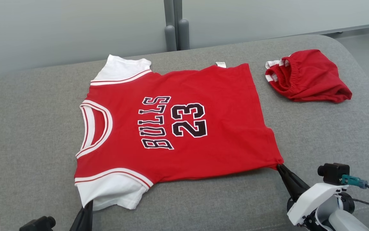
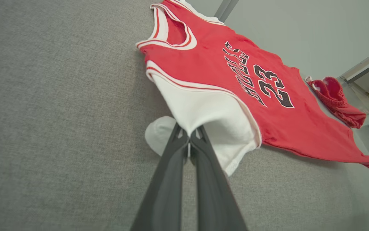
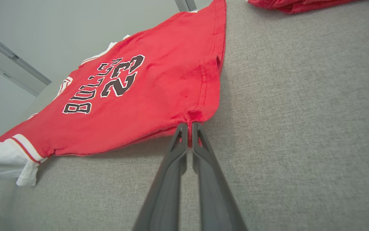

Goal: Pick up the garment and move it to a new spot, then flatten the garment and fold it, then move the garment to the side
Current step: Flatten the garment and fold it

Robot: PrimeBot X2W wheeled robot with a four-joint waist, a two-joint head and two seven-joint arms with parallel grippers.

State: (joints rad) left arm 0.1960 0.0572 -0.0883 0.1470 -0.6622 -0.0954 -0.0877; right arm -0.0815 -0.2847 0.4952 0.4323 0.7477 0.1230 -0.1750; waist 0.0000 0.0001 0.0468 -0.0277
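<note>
Lying flat and face up on the grey cushion, the red jersey takes the middle of the surface. Its white-trimmed collar is turned to 9 o'clock and its bottom hem to 3 o'clock, so the black word BULLS and the number 23 read sideways from the robot's place. At about 7 o'clock of the jersey the left gripper has its two dark fingers pressed together on the edge of the near white sleeve; from the left wrist view I see the white cloth pinched between the tips, and a small fold of it bulges out beside them. At about 4 o'clock the right gripper is closed the same way on the near hem corner, where the red cloth is puckered at the tips. The other white sleeve lies at 11 o'clock, flat on the cushion. A pair of red shorts with white trim sits crumpled at 2 o'clock, near the jersey but not touching it. Behind the cushion, at 12 o'clock, stands a pale wall.
</note>
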